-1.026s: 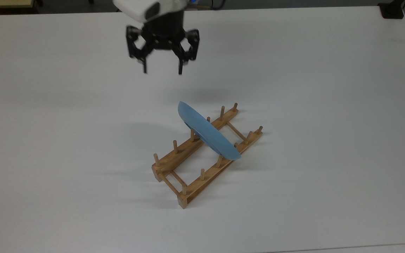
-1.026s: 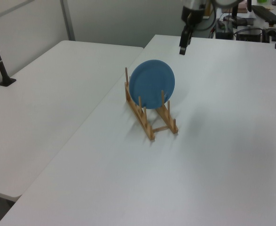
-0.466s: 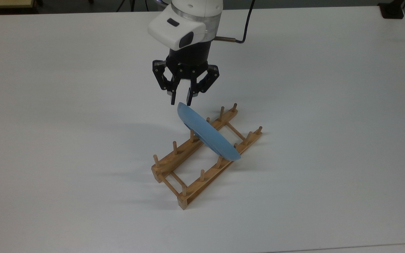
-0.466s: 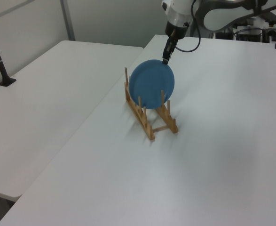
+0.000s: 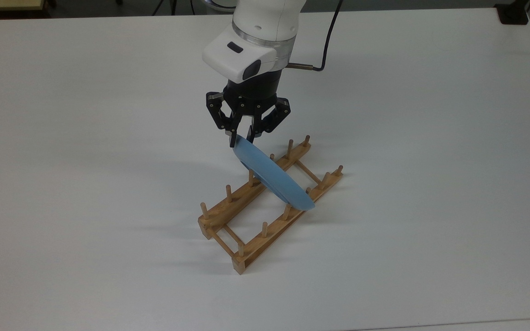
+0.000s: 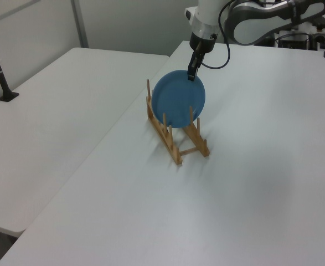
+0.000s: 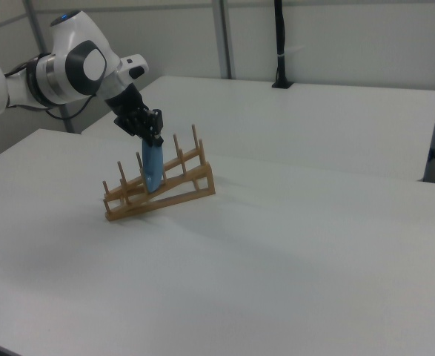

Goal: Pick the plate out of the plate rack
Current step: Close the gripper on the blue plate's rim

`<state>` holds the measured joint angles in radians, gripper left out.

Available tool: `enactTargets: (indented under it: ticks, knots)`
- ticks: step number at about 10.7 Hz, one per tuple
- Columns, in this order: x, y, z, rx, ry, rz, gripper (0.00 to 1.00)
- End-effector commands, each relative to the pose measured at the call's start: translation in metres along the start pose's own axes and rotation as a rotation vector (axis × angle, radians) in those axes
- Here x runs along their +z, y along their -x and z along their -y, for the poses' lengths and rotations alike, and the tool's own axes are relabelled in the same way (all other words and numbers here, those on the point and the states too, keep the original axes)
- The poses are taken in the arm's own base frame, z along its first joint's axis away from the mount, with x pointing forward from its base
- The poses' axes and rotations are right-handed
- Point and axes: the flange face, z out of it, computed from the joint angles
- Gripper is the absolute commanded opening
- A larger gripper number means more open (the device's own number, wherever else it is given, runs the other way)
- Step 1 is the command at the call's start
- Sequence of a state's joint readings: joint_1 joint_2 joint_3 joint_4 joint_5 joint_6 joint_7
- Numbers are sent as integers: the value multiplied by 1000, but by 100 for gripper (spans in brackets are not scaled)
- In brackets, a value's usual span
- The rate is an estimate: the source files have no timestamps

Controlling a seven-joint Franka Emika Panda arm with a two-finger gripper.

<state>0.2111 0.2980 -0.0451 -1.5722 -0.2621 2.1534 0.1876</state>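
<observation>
One plate [image 5: 272,177], light blue and round, is standing on edge in the plate rack [image 5: 269,207], slotted between the upright pegs toward the rack's far end and leaning slightly in the top view. The rack is sitting near the middle of the white worktop [image 5: 430,184], running diagonally from the top view's near left to far right.

The hand [image 5: 242,137] is hanging right at the plate's upper rim, on its far-left edge in the top view. Its two fingers are straddling that rim with only a narrow gap between them, and they appear to be touching or almost touching the plate; I cannot tell whether they are already pinching it firmly. In the left view the hand [image 6: 192,71] is meeting the top edge of the blue disc, and in the right view it [image 7: 152,139] is sitting directly above the plate, which is showing edge-on.

Judging by this, the grasping step is in hand: the plate is not yet lifted. Next, the fingers need to be clamping firmly on the rim, then the lift should be going roughly along the plate's own plane, so the disc is clearing the pegs without dragging the light rack along.
</observation>
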Motion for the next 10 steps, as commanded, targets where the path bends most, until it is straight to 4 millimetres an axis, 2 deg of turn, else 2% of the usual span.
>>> enactTargets:
  ticks: [1, 3, 5, 7, 10]
  knots:
    - [-6, -5, 3, 10, 17, -27, 28]
    - [-11, -5, 0, 13, 19, -33, 28]
    - [-11, -6, -1, 11, 23, -35, 10]
    - [-10, -6, 0, -4, 42, -38, 1]
    - [-9, -6, -1, 50, 60, -42, 0]
